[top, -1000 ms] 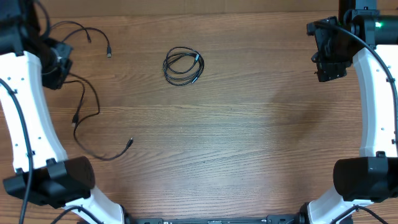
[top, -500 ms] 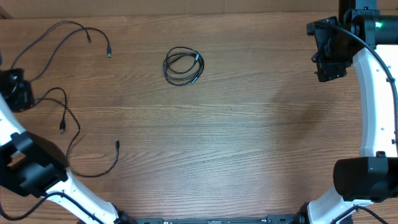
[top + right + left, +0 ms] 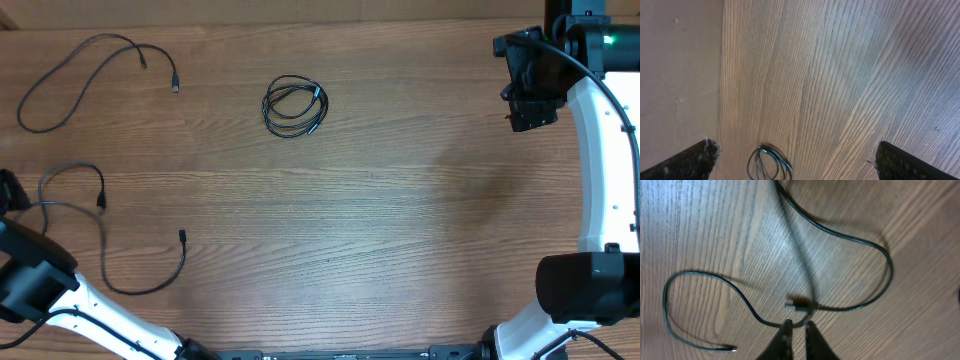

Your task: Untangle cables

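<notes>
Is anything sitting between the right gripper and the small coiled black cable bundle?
Nothing visible does: only bare wooden table lies between the right gripper and the small coiled black cable bundle.

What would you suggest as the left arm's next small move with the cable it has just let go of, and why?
Probably open the left gripper wider and move clear. It has just let go of a cable that lies spread on the table, well apart from the other loose cable and the coil, so this strand looks freed.
</notes>
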Tool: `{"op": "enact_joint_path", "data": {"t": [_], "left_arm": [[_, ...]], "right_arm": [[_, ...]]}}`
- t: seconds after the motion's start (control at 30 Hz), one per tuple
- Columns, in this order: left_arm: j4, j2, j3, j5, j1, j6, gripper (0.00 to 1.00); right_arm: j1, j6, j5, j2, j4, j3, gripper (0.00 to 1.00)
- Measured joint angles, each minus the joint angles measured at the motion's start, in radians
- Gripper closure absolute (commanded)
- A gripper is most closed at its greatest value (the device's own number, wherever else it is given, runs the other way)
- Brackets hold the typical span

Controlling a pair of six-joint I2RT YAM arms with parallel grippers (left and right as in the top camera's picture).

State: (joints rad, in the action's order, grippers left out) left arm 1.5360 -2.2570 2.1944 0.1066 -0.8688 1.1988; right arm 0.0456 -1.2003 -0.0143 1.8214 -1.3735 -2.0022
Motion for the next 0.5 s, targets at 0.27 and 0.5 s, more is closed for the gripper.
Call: {"op": "enact_joint_path", "data": {"t": [0.27, 0.5], "left_arm": [[-0.021, -0.008, 0.0, 0.015, -0.021, -0.079, 0.25], [-0.021, -0.008, 0.0, 0.013, 0.021, -0.168, 0.0]], "right_arm": [[0.0, 0.0, 0.0, 0.0, 0.0, 0.0, 0.0], [0.0, 0.001, 0.0, 0.0, 0.0, 0.0, 0.0]]}}
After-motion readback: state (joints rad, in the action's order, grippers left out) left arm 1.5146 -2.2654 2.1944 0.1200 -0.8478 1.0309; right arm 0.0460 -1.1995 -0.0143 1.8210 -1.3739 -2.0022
